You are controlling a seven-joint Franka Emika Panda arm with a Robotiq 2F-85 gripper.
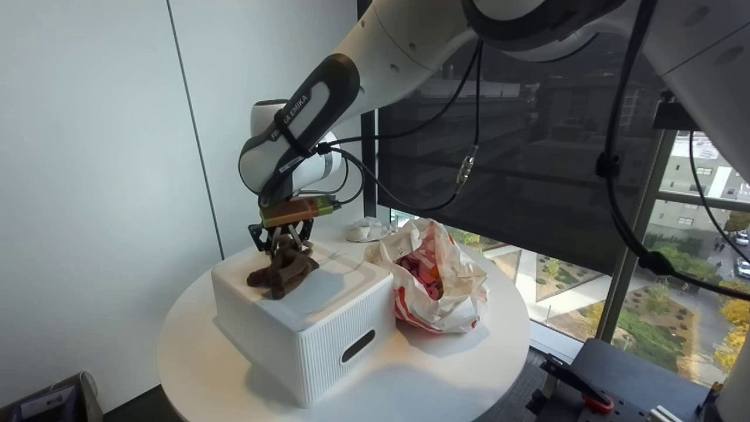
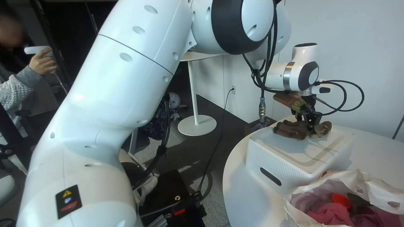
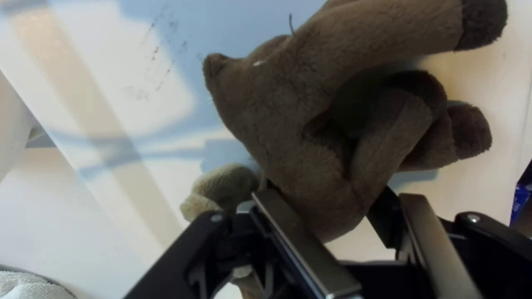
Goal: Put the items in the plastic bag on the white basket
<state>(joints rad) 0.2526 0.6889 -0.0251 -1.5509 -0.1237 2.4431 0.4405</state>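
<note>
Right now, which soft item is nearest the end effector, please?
The brown plush toy, straddled by the end effector on the white basket; pink cloth lies farther off, in the plastic bag.

In an exterior view, daylight is admitted by the window (image 1: 562, 293) right of the white basket (image 1: 310, 319). In the wrist view, it is streaked by bluish shadows. In an exterior view, a face (image 2: 12, 31) left of it is blurred.

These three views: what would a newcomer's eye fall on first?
Probably the brown plush toy, straddled by the gripper on top of the white basket. Next comes the plastic bag beside the basket, with pink and red items inside. The white robot arm looms large in both exterior views.
</note>
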